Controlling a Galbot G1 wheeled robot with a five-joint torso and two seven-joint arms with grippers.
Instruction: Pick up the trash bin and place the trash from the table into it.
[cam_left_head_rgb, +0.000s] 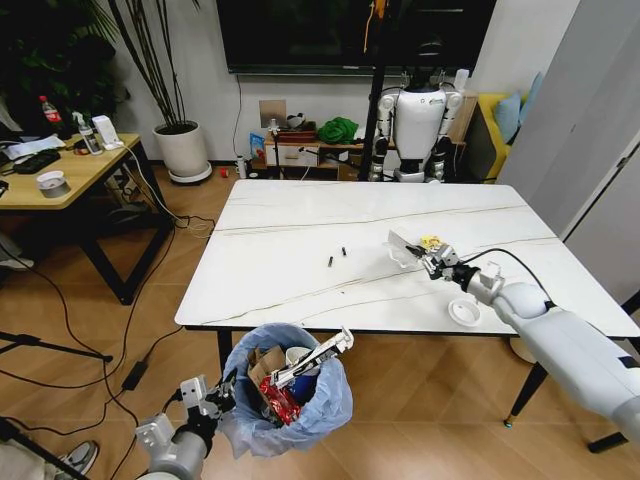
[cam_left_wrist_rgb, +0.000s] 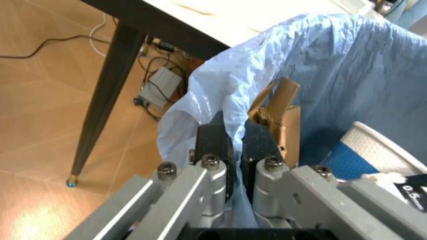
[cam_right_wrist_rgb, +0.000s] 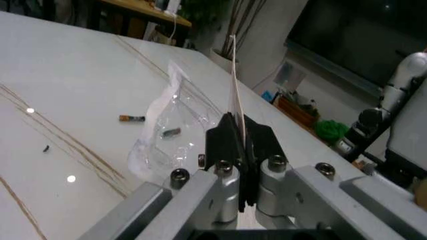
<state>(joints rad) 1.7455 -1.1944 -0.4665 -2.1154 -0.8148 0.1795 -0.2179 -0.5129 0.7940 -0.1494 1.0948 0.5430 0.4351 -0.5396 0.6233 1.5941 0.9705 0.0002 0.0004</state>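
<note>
The large rectangular white marble-look bench (cam_left_head_rgb: 300, 250) with thin grey veins and slim black legs occupies the middle of the head view. Just off its near edge, below bench height, hangs the small round trash bin lined with crinkled light-blue plastic bag (cam_left_head_rgb: 290, 400). Inside the bin lie a torn brown carton (cam_left_wrist_rgb: 283, 117), a blue-and-white paper cup (cam_left_wrist_rgb: 363, 152), a red wrapper (cam_left_head_rgb: 280, 402) and a flat white packet (cam_left_head_rgb: 315, 358) that sticks out over the rim.

The left claw (cam_left_wrist_rgb: 235, 145) is clamped on the bin's rim at the robot's left side, its fingers pinched together over the blue liner.

The right claw (cam_right_wrist_rgb: 239, 140) is over the bench just right of its centre, fingers closed on a clear crumpled plastic wrapper with a thin white card (cam_right_wrist_rgb: 170, 132). A yellow scrap (cam_left_head_rgb: 430, 241) lies just beside it. A white round disc (cam_left_head_rgb: 464, 312) rests near the bench's near right edge. Two small dark bits (cam_left_head_rgb: 336, 256) lie mid-bench.
</note>
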